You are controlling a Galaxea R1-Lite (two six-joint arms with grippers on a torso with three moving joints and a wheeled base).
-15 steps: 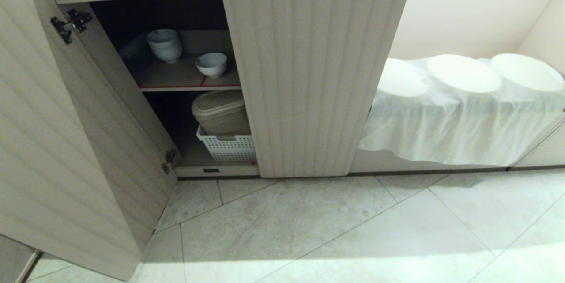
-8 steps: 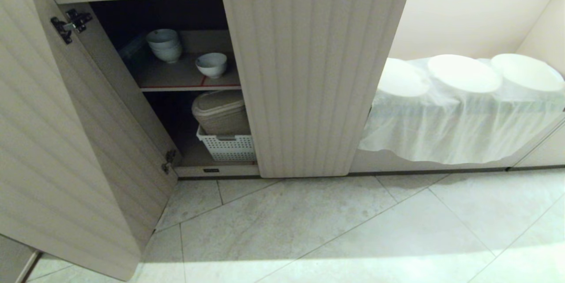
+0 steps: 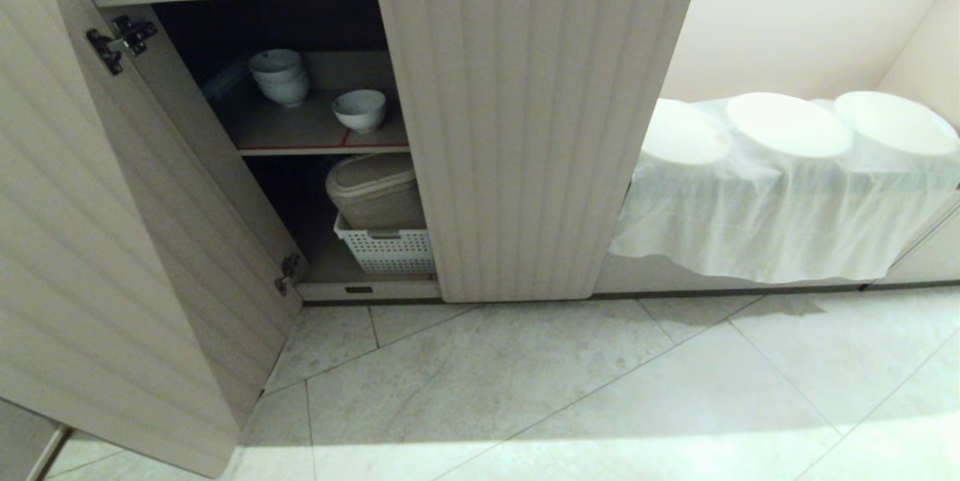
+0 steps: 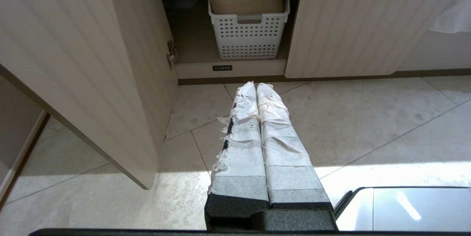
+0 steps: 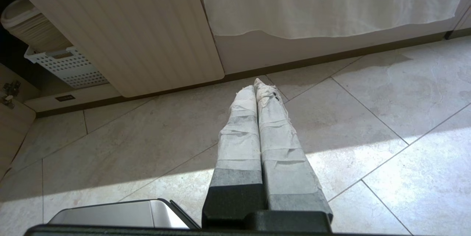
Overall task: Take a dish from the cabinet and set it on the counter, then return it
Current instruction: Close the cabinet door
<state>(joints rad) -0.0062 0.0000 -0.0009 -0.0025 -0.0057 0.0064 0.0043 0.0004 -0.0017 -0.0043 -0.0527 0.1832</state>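
Item: dish (image 3: 359, 109), upper shelf (image 3: 300, 132), left-hand cabinet (image 3: 536, 121) bay. It sits above and ahead of your left end effector (image 4: 256, 88), the nearer one; right end effector (image 5: 255, 85) likewise pressed together, empty.

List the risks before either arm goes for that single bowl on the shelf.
The dish sits close to the stack of bowls, so a reach may bump them. The opening between the open door and the shut door is narrow; an arm could clip either.
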